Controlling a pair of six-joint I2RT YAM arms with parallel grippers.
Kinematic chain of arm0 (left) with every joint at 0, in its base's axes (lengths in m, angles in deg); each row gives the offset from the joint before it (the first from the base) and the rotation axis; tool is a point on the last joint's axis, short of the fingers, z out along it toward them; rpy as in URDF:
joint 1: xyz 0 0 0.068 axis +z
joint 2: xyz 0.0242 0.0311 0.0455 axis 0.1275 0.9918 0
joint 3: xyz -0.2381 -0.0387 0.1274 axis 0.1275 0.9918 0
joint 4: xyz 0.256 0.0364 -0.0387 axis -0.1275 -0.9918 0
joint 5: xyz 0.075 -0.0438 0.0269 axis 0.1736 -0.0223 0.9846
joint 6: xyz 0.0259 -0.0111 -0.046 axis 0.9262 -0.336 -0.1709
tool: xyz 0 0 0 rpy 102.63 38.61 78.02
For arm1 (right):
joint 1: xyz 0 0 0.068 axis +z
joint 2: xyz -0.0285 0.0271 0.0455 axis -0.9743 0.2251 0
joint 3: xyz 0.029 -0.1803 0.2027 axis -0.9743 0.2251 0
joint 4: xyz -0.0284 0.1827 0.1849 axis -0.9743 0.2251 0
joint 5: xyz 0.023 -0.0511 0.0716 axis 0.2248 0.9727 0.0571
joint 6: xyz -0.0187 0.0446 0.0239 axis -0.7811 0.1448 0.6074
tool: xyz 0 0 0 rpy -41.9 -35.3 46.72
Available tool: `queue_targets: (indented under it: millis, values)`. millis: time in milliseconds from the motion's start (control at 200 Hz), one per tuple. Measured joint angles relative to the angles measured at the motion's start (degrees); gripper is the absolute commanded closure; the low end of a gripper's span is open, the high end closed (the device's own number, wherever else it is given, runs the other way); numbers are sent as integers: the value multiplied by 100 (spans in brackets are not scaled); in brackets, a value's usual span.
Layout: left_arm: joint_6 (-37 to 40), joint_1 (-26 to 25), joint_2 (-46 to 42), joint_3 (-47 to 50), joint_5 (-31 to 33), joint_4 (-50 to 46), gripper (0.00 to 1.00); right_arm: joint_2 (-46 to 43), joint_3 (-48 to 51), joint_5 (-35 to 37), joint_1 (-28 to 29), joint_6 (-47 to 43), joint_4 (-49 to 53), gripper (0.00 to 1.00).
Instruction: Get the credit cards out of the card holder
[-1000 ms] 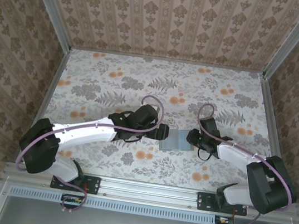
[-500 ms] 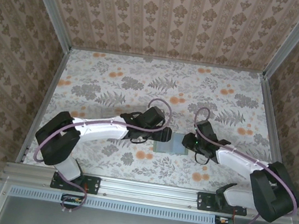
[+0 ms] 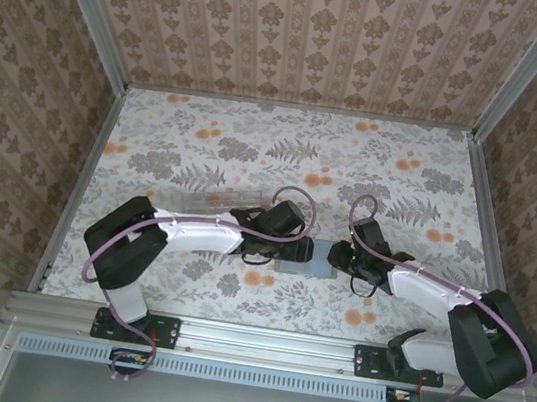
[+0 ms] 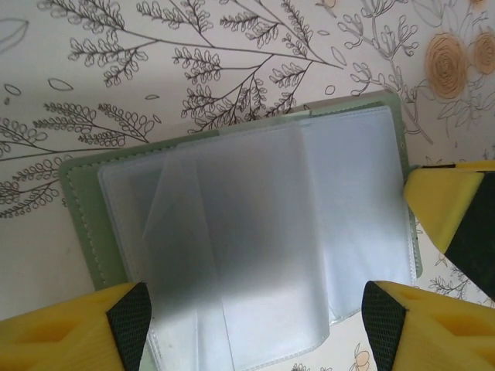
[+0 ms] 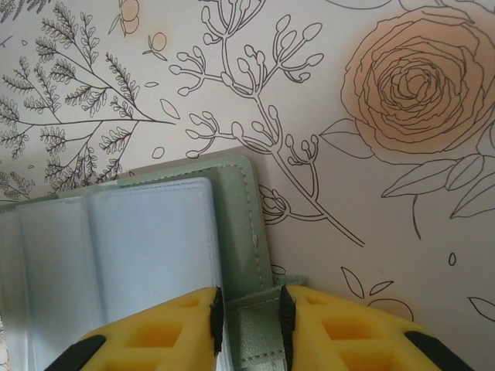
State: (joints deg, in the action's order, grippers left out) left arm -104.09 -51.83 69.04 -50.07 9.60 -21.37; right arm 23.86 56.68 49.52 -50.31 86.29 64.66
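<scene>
The card holder (image 4: 255,232) lies open on the flowered table, grey-green rim around pale blue-grey plastic pockets. My left gripper (image 4: 255,313) hovers open over it, its fingers straddling the near part of the pocket pages. My right gripper (image 5: 247,321) is part open at the holder's green closure tab at the right edge of the card holder (image 5: 155,232). From above, the card holder (image 3: 316,260) sits between the left gripper (image 3: 294,248) and the right gripper (image 3: 339,257). No tan-orange or black credit card shows; the pockets look pale and blank.
A clear plastic case (image 3: 221,197) lies on the table just behind the left forearm. The right gripper's yellow finger (image 4: 456,212) reaches into the left wrist view at the holder's right edge. Patterned walls ring the table (image 3: 207,141).
The left arm has swung right and its gripper now sits over the holder, covering more of it. The clear case behind the forearm has come into sight. The right gripper has barely moved.
</scene>
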Motion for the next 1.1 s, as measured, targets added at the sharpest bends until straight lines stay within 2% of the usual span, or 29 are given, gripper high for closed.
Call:
queue_targets:
  millis: [650, 915, 1100]
  values:
    - [-201, -83, 251, -4, -212, 334, 24, -57, 81, -7, 11, 129, -114, 67]
    - [-330, -103, 603, -120, -802, 1196, 26, -57, 109, -9, 11, 146, -175, 67]
    - [-245, -155, 549, -221, -850, 1191, 26, -50, 109, -17, 11, 151, -175, 67]
